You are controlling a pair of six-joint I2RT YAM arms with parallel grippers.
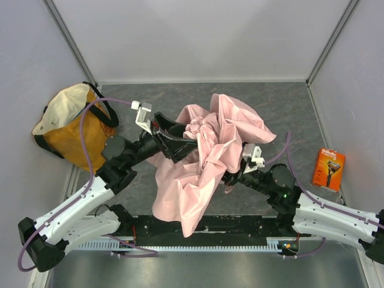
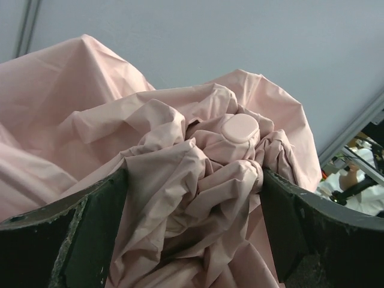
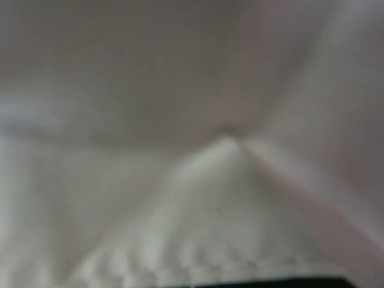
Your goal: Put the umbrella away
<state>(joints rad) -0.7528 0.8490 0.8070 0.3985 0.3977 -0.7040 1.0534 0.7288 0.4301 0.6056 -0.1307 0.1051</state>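
Observation:
The pale pink umbrella is a crumpled mass of fabric held up above the middle of the table by my right gripper. My left gripper reaches in from the left, and its black fingers press on both sides of the bunched canopy, just below the round pink tip cap. My right gripper is buried under the fabric. Its wrist view shows only blurred pale cloth right against the lens. The black handle and the strap are hidden.
An orange-and-cream tote bag with black straps stands open at the left wall. An orange boxed item lies at the right edge. Grey walls enclose the grey mat on three sides.

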